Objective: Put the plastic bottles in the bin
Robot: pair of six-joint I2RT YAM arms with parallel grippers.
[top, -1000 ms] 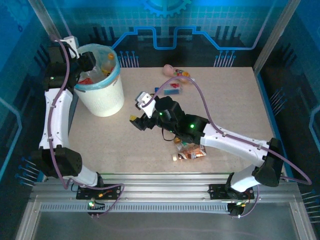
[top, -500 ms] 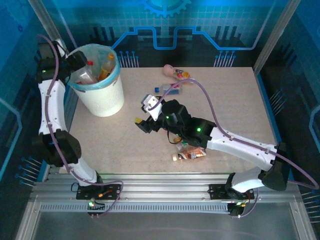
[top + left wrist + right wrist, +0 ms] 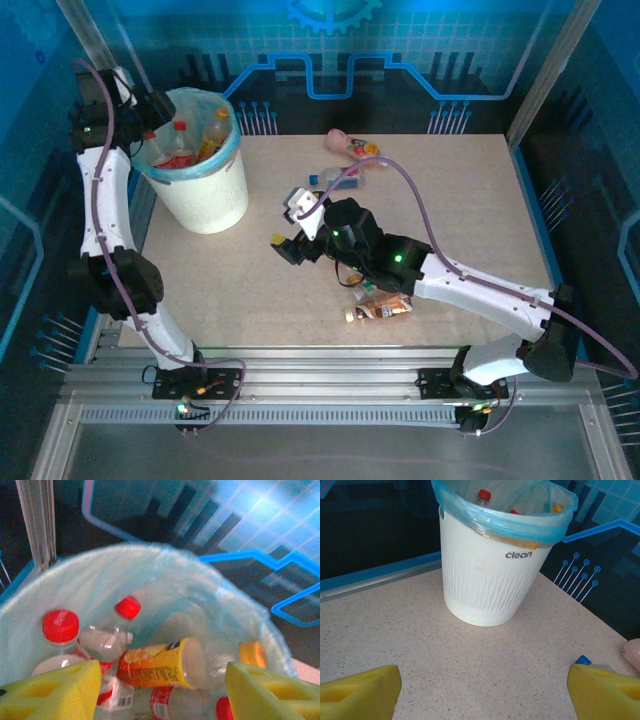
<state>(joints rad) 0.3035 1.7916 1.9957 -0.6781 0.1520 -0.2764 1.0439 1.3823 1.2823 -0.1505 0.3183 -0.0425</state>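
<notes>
Directly beneath the left gripper (image 3: 162, 692) sits the bin (image 3: 165, 565), a round white bucket with a ribbed wall, the word "clean" printed on it, and a translucent light-blue liner folded over the rim. The gripper's yellow pads (image 3: 55, 690) stand well apart with nothing held between them. Below them, inside the liner, lie several plastic bottles. A clear broad-capped bottle (image 3: 60, 626) with a red top lies toward the left pad, and a slimmer clear bottle (image 3: 128, 607), also red-capped, is just beside it. A yellow-labelled bottle (image 3: 160, 669) lies on its side in the middle, and an orange cap (image 3: 251, 653) shows toward the right pad. The pads cover the lower part of the pile, so what lies underneath cannot be counted.

The right gripper (image 3: 482, 695) is spread wide and empty, high over the surface (image 3: 420, 645), with the bin standing ahead of it, well apart. Seen from overhead, an orange-labelled bottle (image 3: 380, 308) lies on the surface behind this gripper, partly under the right arm, which breaks up its outline. Off to the gripper's right are a small cluster of bottles (image 3: 345, 178) and a pink bottle (image 3: 338, 140), too small and blurred to tell apart cleanly. In the right wrist view a blue cap (image 3: 581, 659) peeks above the right pad, and the pink bottle is cut off by the frame edge.
</notes>
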